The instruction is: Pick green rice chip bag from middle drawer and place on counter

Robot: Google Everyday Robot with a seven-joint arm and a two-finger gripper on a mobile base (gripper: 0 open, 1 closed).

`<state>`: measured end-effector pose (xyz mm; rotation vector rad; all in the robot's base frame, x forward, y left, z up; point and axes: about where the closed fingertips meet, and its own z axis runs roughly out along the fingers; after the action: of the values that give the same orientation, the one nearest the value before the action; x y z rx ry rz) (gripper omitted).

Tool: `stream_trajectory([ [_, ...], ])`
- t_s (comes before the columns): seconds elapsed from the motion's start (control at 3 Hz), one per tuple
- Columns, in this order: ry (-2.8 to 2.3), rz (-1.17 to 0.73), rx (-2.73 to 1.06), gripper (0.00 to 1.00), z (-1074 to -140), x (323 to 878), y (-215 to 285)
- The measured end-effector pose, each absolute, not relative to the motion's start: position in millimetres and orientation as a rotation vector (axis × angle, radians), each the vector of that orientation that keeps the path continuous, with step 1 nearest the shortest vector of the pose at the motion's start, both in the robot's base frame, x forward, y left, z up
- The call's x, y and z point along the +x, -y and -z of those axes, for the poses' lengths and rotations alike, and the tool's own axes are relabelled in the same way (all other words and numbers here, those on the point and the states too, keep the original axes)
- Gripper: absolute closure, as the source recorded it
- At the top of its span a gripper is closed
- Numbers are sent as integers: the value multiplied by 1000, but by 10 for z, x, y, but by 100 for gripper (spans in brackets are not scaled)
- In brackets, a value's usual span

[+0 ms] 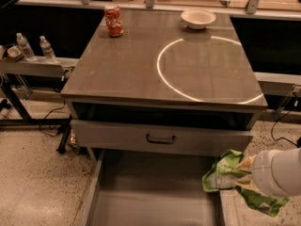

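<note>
**Entry: drawer pick, mid-transfer.**

**Progress.** The pick appears to be done and the placing is still ahead. The green rice chip bag [225, 175] is hanging at the lower right, crumpled. It is overlapping the right wall of the middle drawer [141, 206] and looks clear of that drawer's floor. The gripper [245, 173] is sitting at the end of the white arm [280, 173], buried in the bag's folds. Judging by how the bag is bunching there and hanging free, the claw is clamping the bag. The bag is well below the counter [122, 69] and not touching it. What is remaining, as a judgement, is raising the bag past the closed drawer front [160, 138] and setting it on the counter top.

**Items, counted.**
- Green rice chip bag: one, held at the drawer's right side.
- Middle drawer: one, standing pulled out, with nothing else showing on its grey floor.
- Closed drawer front with dark handle: one, sitting above the open drawer.
- Counter: one, carrying a bright ring of light [162, 79] on its right half.
- Red can [113, 20]: one, standing upright at the counter's far left.
- White bowl [198, 18]: one, resting at the far right, well apart from the can.
- Water bottles [23, 46]: two, standing on the narrow side shelf [35, 67] to the left.

The near half of the counter is offering room for the bag, away from can and bowl.
</note>
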<state>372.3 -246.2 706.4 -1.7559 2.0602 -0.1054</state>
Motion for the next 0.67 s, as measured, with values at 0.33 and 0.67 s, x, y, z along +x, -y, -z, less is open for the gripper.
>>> stream_trajectory([
  [0.33, -1963, 287, -1793, 100, -7791, 3815, 2511],
  [0.67, -1963, 287, -1793, 100, -7791, 3815, 2511],
])
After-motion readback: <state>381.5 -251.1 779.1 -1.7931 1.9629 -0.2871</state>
